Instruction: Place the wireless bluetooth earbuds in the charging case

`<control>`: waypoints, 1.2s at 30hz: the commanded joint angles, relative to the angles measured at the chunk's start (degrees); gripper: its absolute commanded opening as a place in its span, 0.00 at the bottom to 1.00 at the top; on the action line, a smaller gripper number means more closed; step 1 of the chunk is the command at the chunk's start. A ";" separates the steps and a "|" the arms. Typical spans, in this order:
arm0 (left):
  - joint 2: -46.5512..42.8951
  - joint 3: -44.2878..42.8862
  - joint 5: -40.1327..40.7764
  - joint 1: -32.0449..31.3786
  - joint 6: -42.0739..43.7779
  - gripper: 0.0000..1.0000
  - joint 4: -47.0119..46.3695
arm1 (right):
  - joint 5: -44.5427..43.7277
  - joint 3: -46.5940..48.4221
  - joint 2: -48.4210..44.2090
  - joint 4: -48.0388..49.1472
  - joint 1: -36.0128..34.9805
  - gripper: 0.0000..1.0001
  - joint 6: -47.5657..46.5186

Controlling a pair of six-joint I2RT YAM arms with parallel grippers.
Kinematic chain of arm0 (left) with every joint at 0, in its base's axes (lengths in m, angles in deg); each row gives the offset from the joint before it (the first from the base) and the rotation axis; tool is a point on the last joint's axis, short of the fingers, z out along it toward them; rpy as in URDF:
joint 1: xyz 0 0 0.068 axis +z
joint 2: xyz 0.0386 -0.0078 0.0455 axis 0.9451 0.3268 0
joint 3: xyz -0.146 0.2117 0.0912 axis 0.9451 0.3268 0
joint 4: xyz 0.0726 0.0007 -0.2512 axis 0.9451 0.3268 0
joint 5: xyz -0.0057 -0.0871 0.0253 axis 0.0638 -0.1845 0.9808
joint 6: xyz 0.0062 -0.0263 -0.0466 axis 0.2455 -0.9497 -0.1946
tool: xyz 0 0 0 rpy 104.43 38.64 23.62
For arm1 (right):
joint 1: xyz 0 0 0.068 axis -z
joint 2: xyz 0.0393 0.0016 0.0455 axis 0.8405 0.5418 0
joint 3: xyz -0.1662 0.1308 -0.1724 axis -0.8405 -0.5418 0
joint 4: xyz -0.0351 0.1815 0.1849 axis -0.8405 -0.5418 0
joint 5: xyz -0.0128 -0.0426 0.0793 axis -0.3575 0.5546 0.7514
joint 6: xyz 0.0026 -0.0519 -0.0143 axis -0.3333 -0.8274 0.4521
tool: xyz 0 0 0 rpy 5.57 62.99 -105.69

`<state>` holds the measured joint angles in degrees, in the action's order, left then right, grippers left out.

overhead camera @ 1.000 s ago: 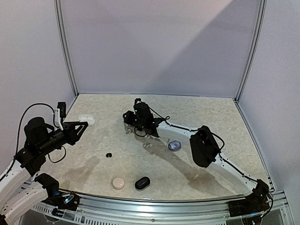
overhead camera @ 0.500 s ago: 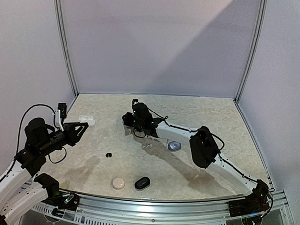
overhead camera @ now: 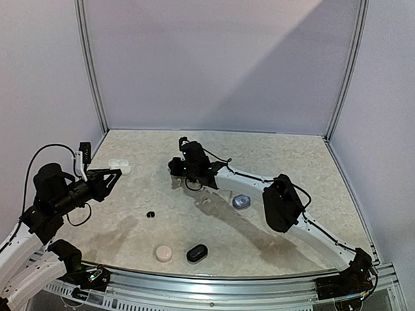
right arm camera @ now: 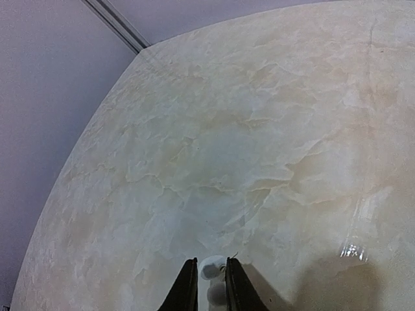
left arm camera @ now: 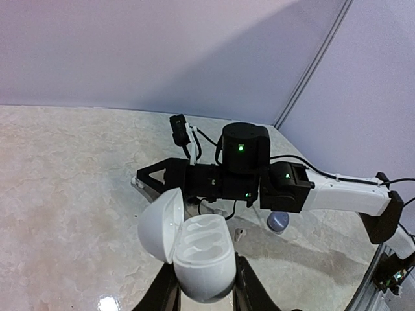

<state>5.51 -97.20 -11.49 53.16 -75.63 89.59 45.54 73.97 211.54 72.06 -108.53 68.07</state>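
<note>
My left gripper [left arm camera: 203, 288] is shut on an open white charging case [left arm camera: 198, 249], lid tipped to the left, both earbud wells empty. In the top view the case [overhead camera: 119, 166] is held above the table's left side by the left gripper [overhead camera: 113, 174]. My right gripper [right arm camera: 212, 275] is shut on a white earbud [right arm camera: 212, 267] a little above the marbled table. In the top view the right gripper [overhead camera: 174, 169] is at mid-table, right of the case and apart from it. A black earbud [overhead camera: 150, 213] and a white earbud [left arm camera: 238, 233] lie on the table.
A blue-grey closed case [overhead camera: 241, 201] lies under the right forearm. A beige case [overhead camera: 164, 253] and a black case [overhead camera: 197, 253] lie near the front edge. Walls with metal posts close the back and sides.
My right gripper has closed on the white earbud. The left arm has hardly moved.
</note>
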 commanded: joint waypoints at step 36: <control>-1.39 0.88 -0.44 1.15 0.52 0.00 -1.25 | -7.74 -4.69 -7.98 -0.74 -2.75 0.38 -16.62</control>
<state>4.50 -97.18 -11.54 53.49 -75.54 89.56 41.08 66.45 202.19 70.18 -113.55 49.73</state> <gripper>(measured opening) 0.248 0.357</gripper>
